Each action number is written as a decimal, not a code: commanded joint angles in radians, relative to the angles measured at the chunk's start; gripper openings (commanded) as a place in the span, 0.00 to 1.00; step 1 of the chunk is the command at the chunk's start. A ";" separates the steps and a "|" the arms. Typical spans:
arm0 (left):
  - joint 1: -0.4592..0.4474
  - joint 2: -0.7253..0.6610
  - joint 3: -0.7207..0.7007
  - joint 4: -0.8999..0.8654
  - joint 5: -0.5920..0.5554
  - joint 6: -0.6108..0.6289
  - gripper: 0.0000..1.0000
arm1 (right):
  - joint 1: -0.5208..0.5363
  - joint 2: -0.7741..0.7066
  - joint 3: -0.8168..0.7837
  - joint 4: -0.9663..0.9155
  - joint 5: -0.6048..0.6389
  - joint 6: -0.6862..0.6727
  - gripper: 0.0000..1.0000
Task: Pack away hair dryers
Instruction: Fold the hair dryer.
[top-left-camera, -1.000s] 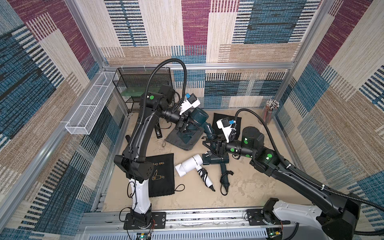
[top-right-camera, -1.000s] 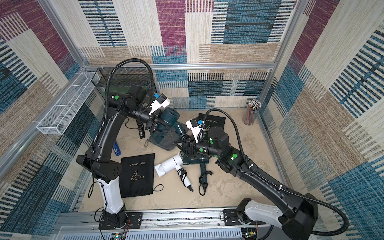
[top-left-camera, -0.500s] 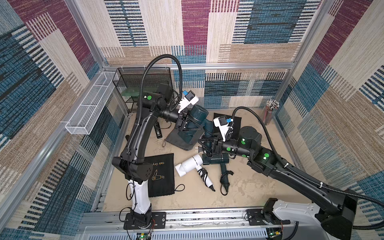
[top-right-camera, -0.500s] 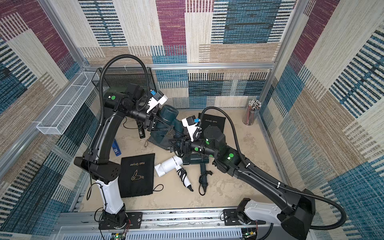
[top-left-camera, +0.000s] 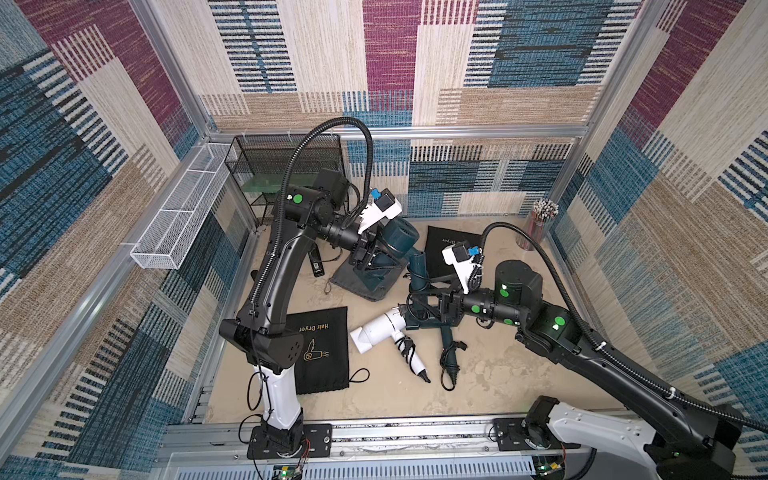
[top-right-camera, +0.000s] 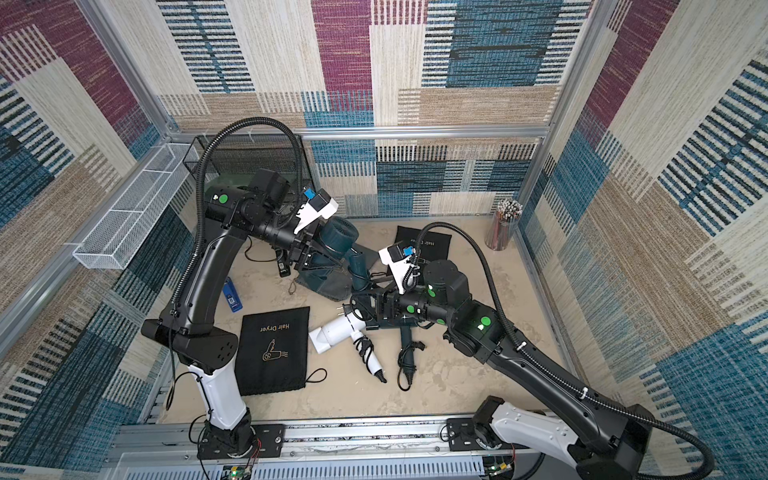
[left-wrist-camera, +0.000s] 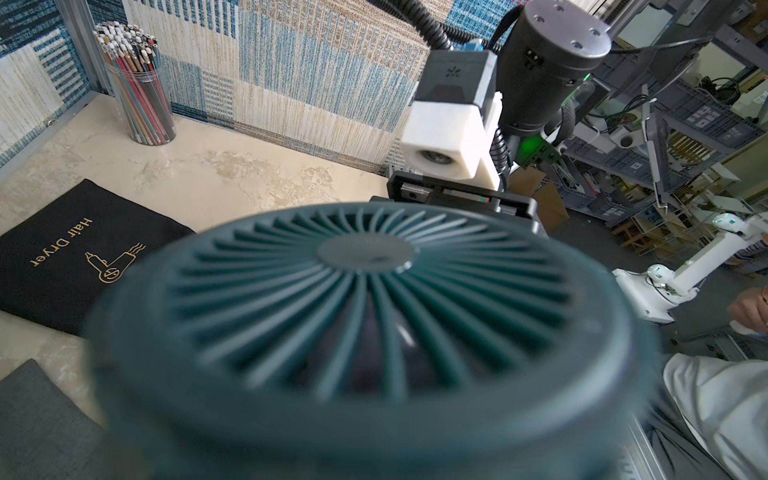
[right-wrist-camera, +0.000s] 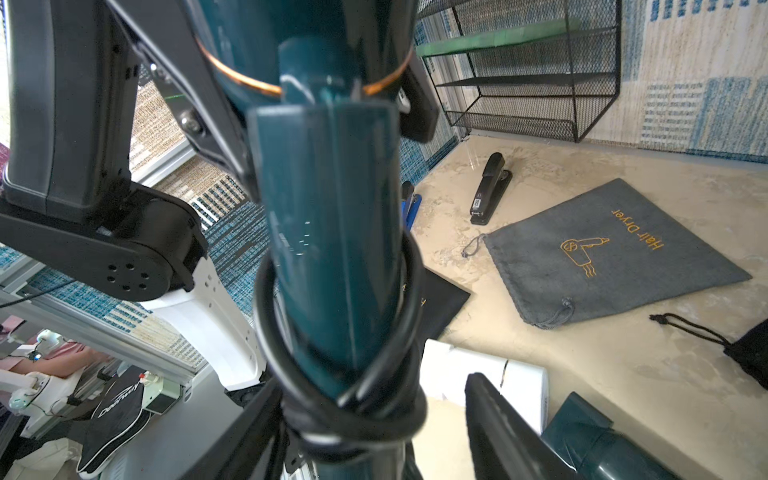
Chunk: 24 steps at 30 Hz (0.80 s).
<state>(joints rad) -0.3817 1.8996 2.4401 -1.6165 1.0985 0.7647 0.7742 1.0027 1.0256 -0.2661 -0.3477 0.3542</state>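
Observation:
A dark teal hair dryer (top-left-camera: 399, 239) (top-right-camera: 338, 239) hangs above the grey pouch (top-left-camera: 357, 284), with my left gripper (top-left-camera: 374, 257) (top-right-camera: 309, 255) shut on its barrel. Its rear grille (left-wrist-camera: 365, 311) fills the left wrist view and hides the jaws. The handle (right-wrist-camera: 328, 228) points down with the black cord (right-wrist-camera: 345, 399) wound round it. My right gripper (top-left-camera: 424, 305) (right-wrist-camera: 365, 428) stands open around that cord, and one finger (right-wrist-camera: 494, 415) is clear of it. A white hair dryer (top-left-camera: 376, 332) (right-wrist-camera: 498, 386) and a second teal one (top-left-camera: 446, 332) (right-wrist-camera: 598, 449) lie on the table below.
A black pouch (top-left-camera: 324, 353) lies front left and another (top-left-camera: 449, 249) at the back. A pencil cup (top-left-camera: 540, 224) stands back right. A black wire shelf (top-left-camera: 286, 166), a white mesh tray (top-left-camera: 178, 216), a black stapler (right-wrist-camera: 488, 191) and a blue one (top-right-camera: 232, 295) sit on the left.
My right gripper's jaws have spread apart around the dryer's corded handle and it has shifted slightly right. The left arm still holds the teal dryer up, barely moved.

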 joint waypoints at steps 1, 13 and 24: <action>0.001 -0.004 0.005 -0.145 0.055 0.018 0.00 | 0.009 -0.016 -0.024 0.035 -0.036 0.002 0.66; 0.001 0.000 -0.003 -0.145 0.079 0.004 0.00 | 0.009 0.047 -0.005 0.124 -0.086 0.017 0.40; 0.000 0.021 0.012 -0.145 0.094 -0.016 0.00 | 0.021 0.109 0.024 0.297 -0.130 0.017 0.04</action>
<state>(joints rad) -0.3740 1.9121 2.4405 -1.6165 1.1137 0.7555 0.7872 1.0977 1.0374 -0.1825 -0.4564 0.3523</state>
